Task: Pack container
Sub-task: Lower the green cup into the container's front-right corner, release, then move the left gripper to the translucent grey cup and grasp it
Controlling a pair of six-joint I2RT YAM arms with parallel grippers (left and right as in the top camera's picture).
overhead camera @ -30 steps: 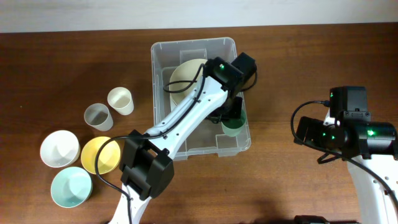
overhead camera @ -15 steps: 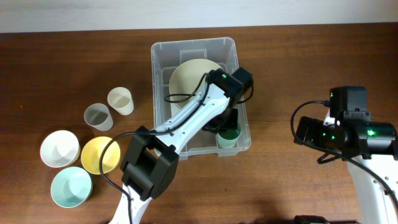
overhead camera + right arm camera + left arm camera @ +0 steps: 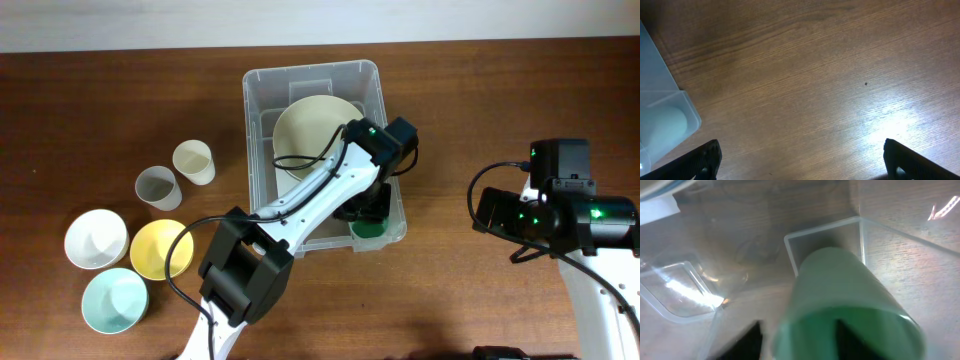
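Observation:
The clear plastic container [image 3: 262, 80] stands at mid-table with a cream bowl [image 3: 305, 125] inside at its far end. A green cup [image 3: 372, 228] sits in its near right corner, also filling the left wrist view as the green cup [image 3: 840, 280]. My left gripper [image 3: 368, 212] reaches down into that corner. In the left wrist view the left gripper [image 3: 797, 335] is open: one finger is inside the cup, the other outside and apart from its wall. My right gripper [image 3: 800, 160] hangs wide open over bare wood, right of the container, with nothing between its fingers.
Left of the container stand a beige cup [image 3: 193, 160] and a grey cup [image 3: 157, 187]. Nearer the front left are a white bowl [image 3: 96, 239], a yellow bowl [image 3: 160, 248] and a pale blue bowl [image 3: 114, 300]. The container's corner [image 3: 665, 120] shows at the right wrist view's left edge.
My left gripper carried the green cup toward the container's near right corner and lowered it; its jaws have parted from the cup's wall. The right arm has not moved.

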